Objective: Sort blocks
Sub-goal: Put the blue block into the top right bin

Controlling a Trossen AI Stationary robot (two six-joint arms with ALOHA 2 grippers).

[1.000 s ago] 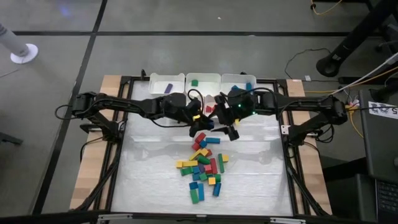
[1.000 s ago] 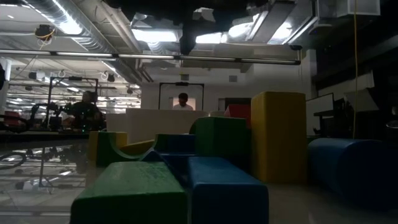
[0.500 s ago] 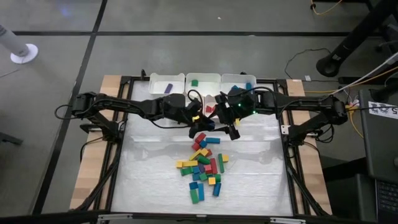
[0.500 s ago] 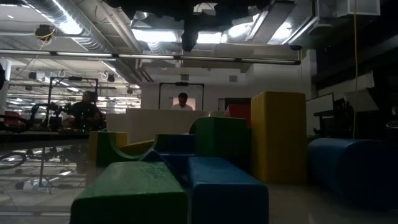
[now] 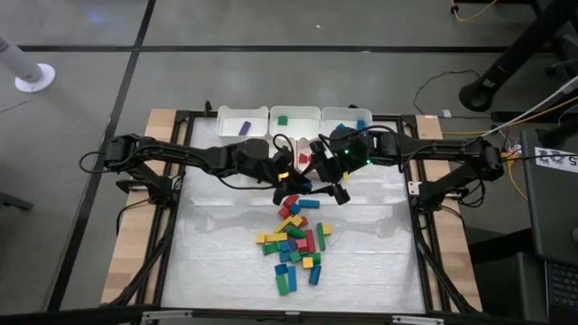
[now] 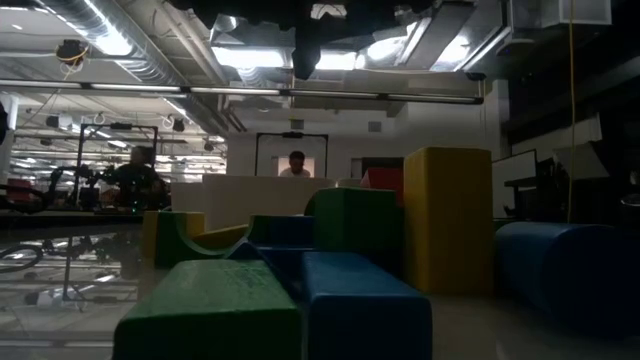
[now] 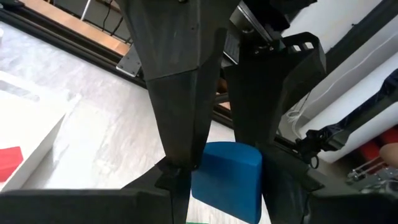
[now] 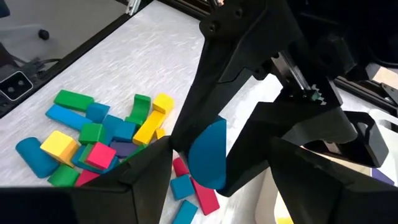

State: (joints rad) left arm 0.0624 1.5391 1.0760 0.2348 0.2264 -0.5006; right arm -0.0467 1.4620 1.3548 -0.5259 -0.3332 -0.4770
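Note:
A loose pile of red, yellow, green and blue blocks (image 5: 293, 242) lies on the white mat; the right wrist view shows the pile (image 8: 102, 140) too. Above the pile's far end my left gripper (image 5: 294, 179) is shut on a blue block with one rounded end (image 7: 227, 177). My right gripper (image 5: 330, 188) faces it from the table's right, open. In the right wrist view the blue block (image 8: 208, 152) stands between my right gripper's two spread fingers, and no touch shows. In the low view my left gripper is only a dark mass at the top. My left gripper pinches the blue block by its two opposite sides (image 7: 202, 169) between its two fingers (image 7: 180, 93). The fingers come nearly level from the table's left, slanting slightly down. The block is lifted clear, above the mat and the pile.
White bins stand in a row at the table's far edge: one with a purple block (image 5: 244, 125), one with a green block (image 5: 295, 117), one with blue blocks (image 5: 346, 116). Another bin, holding a red block (image 7: 9, 163), lies under the arms. Bare mat (image 5: 217, 262) flanks the pile.

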